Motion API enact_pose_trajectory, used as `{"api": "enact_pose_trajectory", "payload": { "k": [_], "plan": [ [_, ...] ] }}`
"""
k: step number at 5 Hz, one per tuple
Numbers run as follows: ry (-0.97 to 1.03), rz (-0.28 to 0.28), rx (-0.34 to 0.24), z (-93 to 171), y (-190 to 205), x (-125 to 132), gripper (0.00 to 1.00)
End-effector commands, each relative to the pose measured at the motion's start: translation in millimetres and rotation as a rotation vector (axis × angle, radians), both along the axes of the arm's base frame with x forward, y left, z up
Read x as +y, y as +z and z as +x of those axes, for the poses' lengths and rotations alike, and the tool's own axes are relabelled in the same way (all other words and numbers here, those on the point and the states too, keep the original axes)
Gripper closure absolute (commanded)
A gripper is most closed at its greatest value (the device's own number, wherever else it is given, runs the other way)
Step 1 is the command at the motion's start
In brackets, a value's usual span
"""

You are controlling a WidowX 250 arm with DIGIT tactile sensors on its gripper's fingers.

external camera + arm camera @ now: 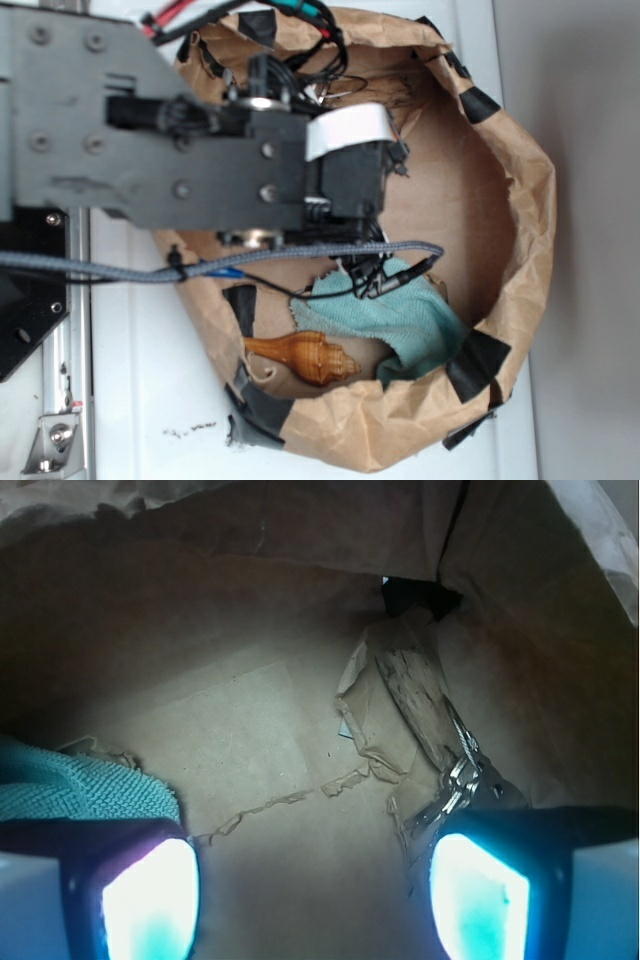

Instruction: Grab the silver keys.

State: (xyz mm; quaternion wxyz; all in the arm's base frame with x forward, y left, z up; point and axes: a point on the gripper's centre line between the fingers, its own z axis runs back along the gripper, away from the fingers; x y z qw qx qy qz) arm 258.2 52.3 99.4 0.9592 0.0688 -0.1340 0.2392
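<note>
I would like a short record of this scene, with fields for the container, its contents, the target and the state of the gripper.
container: brown paper bag with rolled rim, patched with black tape
contents: teal cloth, orange-brown seashell, silver keys
target: silver keys, lying on the bag floor near a crumpled paper fold, just above the right-hand finger in the wrist view
gripper: open, inside the bag, holding nothing
fingers: lit pads, apart; keys not between them
</note>
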Motion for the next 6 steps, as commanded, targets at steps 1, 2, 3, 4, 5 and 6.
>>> {"api": "enact_pose_trajectory", "payload": {
  "k": [1, 2, 3, 4, 5, 6],
  "plan": [
    [0.001, 0.000, -0.007, 8.7, -2.8, 41.6, 0.00],
    [0.016, 0.033, -0.030, 1.8, -11.0, 49.1, 0.00],
    [0.028, 0.052, -0.037, 2.2, -4.8, 55.2, 0.00],
    [-0.017, 0.129, -0.088, -1.2, 2.0, 55.8, 0.00],
    [-0.017, 0.129, -0.088, -1.2, 2.0, 55.8, 0.00],
    [-0.017, 0.129, -0.088, -1.2, 2.0, 55.8, 0.00]
  ]
}}
